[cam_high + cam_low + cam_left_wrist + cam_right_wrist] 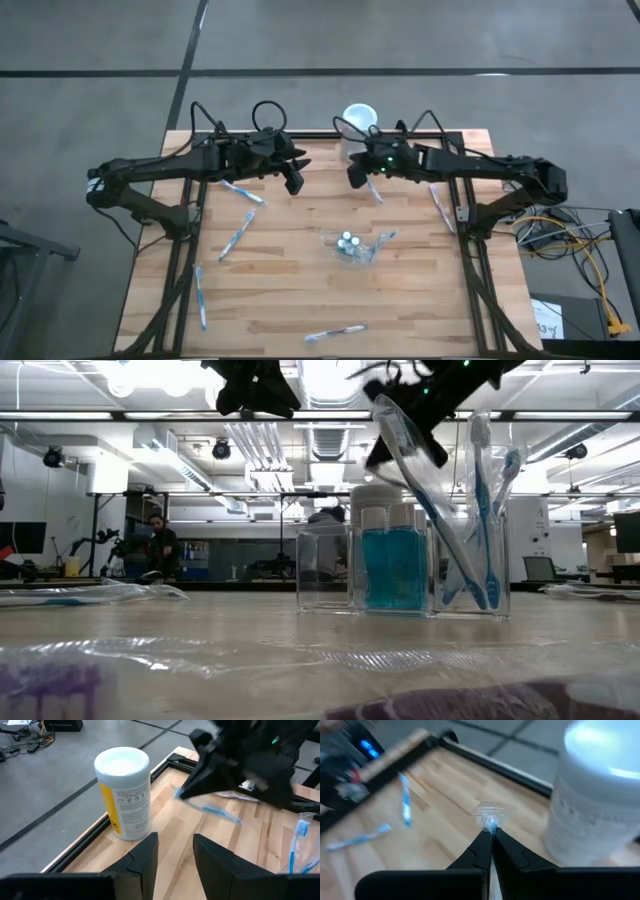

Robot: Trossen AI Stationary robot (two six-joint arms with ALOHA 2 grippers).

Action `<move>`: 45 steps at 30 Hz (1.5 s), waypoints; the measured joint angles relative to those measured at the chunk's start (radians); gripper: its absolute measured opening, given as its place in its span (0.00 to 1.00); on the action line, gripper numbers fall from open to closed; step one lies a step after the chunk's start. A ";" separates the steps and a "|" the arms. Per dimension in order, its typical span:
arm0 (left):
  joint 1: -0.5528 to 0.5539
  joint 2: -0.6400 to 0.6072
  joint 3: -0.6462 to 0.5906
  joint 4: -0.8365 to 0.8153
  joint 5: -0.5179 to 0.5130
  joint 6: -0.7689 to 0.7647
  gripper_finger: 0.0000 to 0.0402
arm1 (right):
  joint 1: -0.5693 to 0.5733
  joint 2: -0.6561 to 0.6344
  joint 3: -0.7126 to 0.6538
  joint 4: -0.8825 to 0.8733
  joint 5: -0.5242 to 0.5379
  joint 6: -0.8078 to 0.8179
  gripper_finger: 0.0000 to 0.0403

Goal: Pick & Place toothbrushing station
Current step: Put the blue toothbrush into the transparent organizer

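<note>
Right claw [357,178] clenched on wrapped toothbrush [374,190] near surface's far edge, brush trailing toward station cup [352,246] at centre. Left claw [295,182] half-open, empty, alongside.

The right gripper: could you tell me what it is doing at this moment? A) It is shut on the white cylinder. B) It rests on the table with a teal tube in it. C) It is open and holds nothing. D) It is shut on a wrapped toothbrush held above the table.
D: the right gripper has its fingers pinched together on a wrapped toothbrush, lifted near the white cylinder.
</note>
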 joint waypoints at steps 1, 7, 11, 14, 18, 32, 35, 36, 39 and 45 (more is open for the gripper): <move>0.000 0.000 0.000 0.000 0.000 0.000 0.32 | 0.005 -0.016 -0.010 0.029 0.000 -0.007 0.02; 0.000 0.000 0.000 0.000 0.000 0.000 0.32 | 0.041 -0.106 -0.129 0.227 0.001 -0.047 0.02; 0.000 0.000 0.000 0.000 0.000 0.000 0.32 | 0.069 -0.177 -0.253 0.434 -0.024 -0.083 0.02; 0.000 0.000 0.000 0.000 0.000 0.000 0.32 | 0.087 -0.228 -0.353 0.602 -0.058 -0.118 0.02; 0.000 0.000 0.000 0.000 0.000 0.000 0.32 | 0.102 -0.282 -0.446 0.712 -0.087 -0.119 0.02; 0.000 0.000 0.000 0.000 0.000 0.000 0.32 | 0.147 -0.303 -0.489 0.818 -0.323 -0.205 0.02; 0.000 0.000 0.000 0.000 0.000 0.000 0.32 | 0.151 -0.299 -0.480 0.819 -0.368 -0.213 0.02; 0.000 0.000 0.000 0.000 0.000 0.000 0.32 | 0.153 -0.299 -0.479 0.820 -0.377 -0.221 0.02; 0.000 0.000 0.000 0.000 0.000 0.000 0.32 | 0.159 -0.299 -0.478 0.818 -0.426 -0.236 0.02; 0.000 0.000 0.000 0.000 0.000 0.000 0.32 | 0.159 -0.305 -0.480 0.820 -0.600 -0.240 0.02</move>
